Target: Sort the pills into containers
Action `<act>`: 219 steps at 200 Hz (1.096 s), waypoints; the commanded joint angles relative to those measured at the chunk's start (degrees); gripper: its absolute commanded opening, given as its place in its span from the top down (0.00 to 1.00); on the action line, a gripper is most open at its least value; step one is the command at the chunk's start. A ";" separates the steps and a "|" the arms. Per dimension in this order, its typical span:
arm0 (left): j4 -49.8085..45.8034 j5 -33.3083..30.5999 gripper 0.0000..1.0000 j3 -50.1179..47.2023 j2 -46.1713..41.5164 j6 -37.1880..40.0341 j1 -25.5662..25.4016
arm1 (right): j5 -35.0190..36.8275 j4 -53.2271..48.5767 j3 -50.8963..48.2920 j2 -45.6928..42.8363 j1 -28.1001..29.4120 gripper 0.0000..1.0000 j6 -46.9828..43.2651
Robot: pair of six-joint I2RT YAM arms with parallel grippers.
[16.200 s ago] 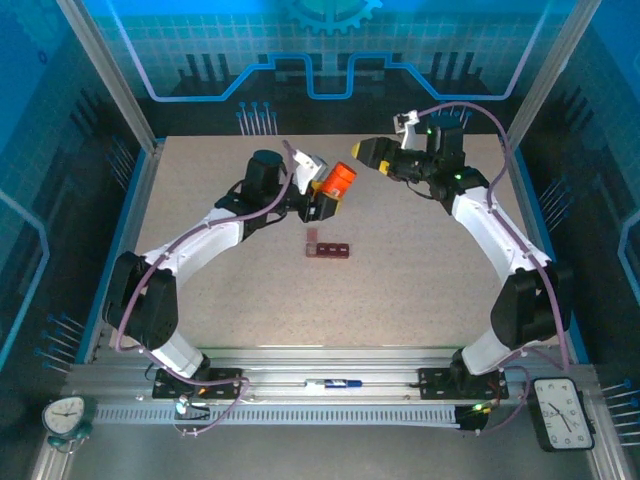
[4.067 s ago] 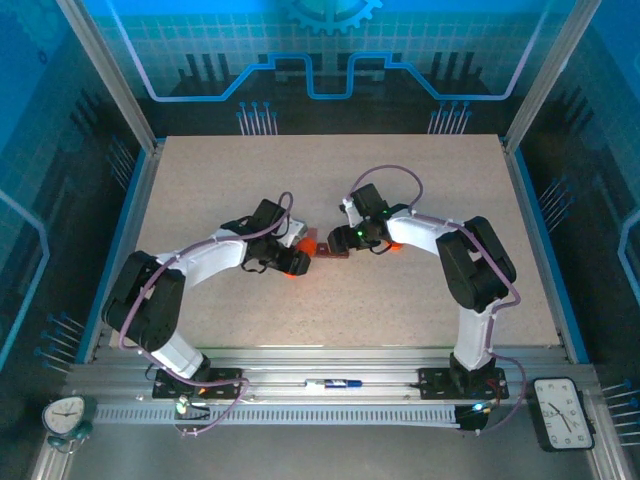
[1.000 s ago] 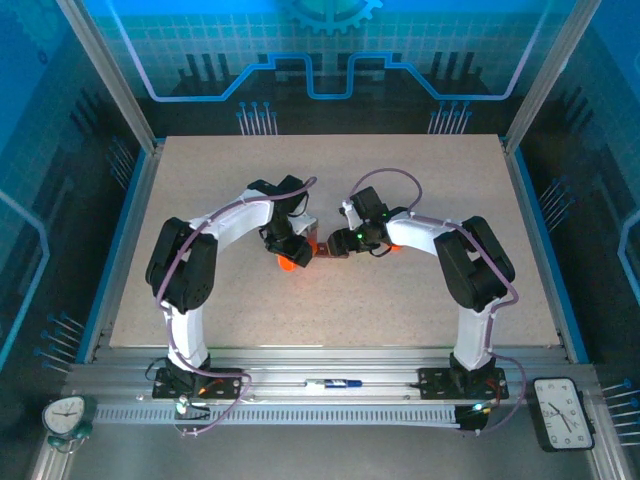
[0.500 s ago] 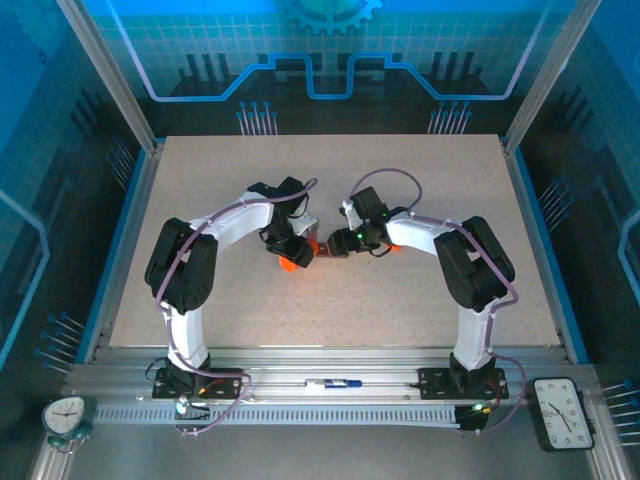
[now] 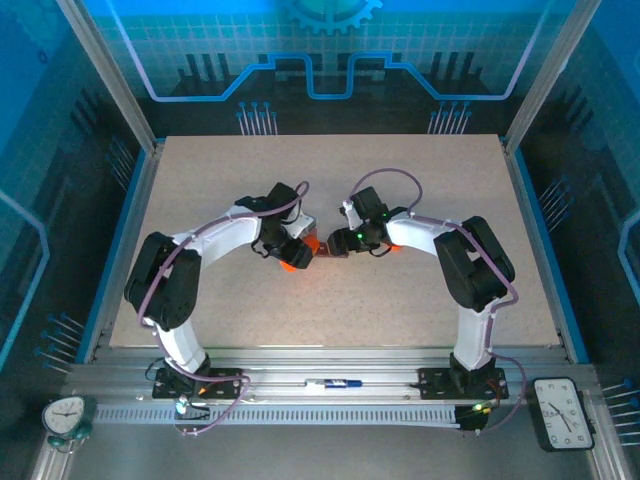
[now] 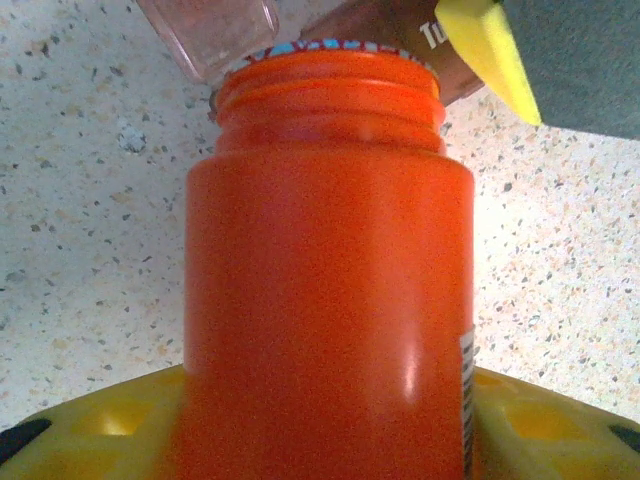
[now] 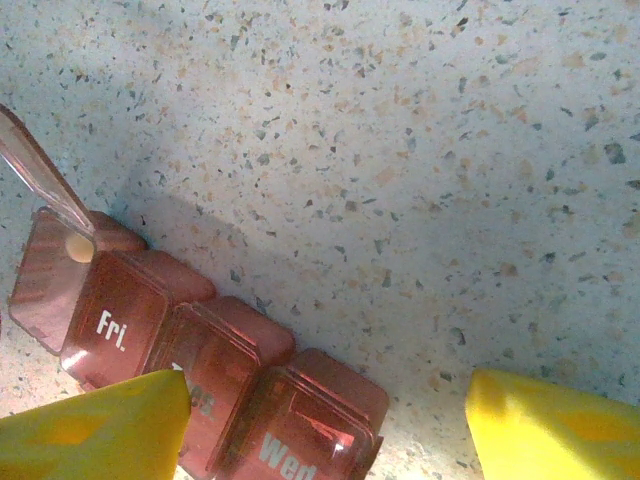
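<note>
Notably, the left arm [image 5: 215, 232] has swung its elbow outward within the last second, while the right arm [image 5: 430, 230] keeps the same pose over the counter [image 5: 420, 180]. The effect at the working end is small. The orange bottle [image 6: 330, 300], clamped across its body by the left gripper [image 5: 289, 252], has edged slightly toward the right gripper [image 7: 322, 428].

The bottle has no cap. Its mouth points away from the left gripper and lies close against the containers [image 7: 190, 345], a dark red-brown bar, beside the raised clear lid [image 7: 35, 175] of the end compartment.

The right gripper stands wide and empty, low over the other end of the bar. The "Wed" compartment lies between its fingers; contact cannot be determined.

One pale pill [image 7: 75, 248] sits in the open compartment, the one farthest from the right gripper. The other lids appear shut.

Judgement: the arm adjustment is lining up a pour into the open compartment, and sorting is at an early stage.
</note>
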 commanded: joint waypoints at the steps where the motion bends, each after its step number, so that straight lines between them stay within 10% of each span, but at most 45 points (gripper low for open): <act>1: 3.55 1.86 0.84 -1.92 -2.44 -1.20 -0.13 | -0.37 -1.19 -1.65 1.25 0.54 0.26 0.41; 219: 30.68 3.01 0.84 -19.97 -22.61 -6.86 -0.15 | -3.03 -3.07 1.22 -1.98 -0.96 0.25 2.02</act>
